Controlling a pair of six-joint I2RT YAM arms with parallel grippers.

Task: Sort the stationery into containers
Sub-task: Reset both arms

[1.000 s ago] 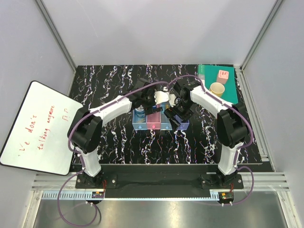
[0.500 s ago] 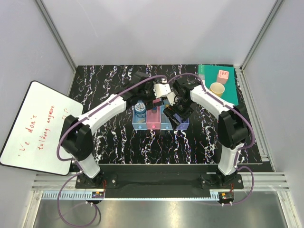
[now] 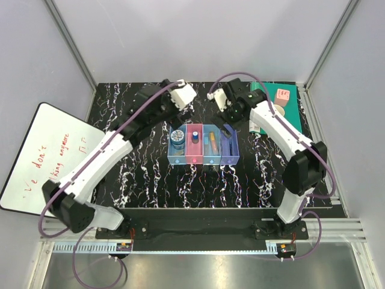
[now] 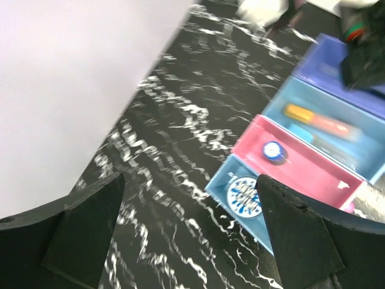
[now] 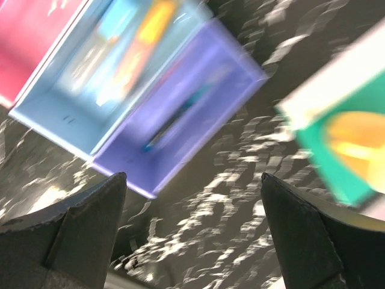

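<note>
1. Top external view: both sets of jaws are out over the far part of the black marbled surface (image 3: 138,174). The row of bins (image 3: 212,158) sits on the base side of them, roughly between the two.
2. Left jaws: spread wide, nothing in them. The left wrist cam shows the dark fingers (image 4: 78,241) down in the bottom corners, with only bare surface in the gap.
3. From the left jaws the bins run ahead and off to the right. The light blue bin (image 4: 219,180) is closest, then the pink bin (image 4: 313,171), the blue bin (image 4: 283,102), and the purple bin (image 4: 328,60) furthest out.
4. What's in them: the round blue disc (image 4: 245,195) lies flat in the light blue bin. The blue cylinder with pale top (image 4: 274,150) is in the pink one, and the orange-yellow stick (image 4: 313,118) is in the blue one.
5. Right jaws: also apart and empty, with the fingers (image 5: 84,229) framing bare surface. The purple bin is just ahead of them, a bit to the left, and the blue bin is next to it further left.
6. The purple bin seems to hold a thin dark item (image 5: 174,117), maybe pen-like, but that view is too smeared to be sure.
7. Ahead and to the right of the right jaws is the green book (image 5: 319,144) with the yellow mug (image 5: 355,135) on it. The top view also shows the pink cube (image 3: 281,95) on the book.
</note>
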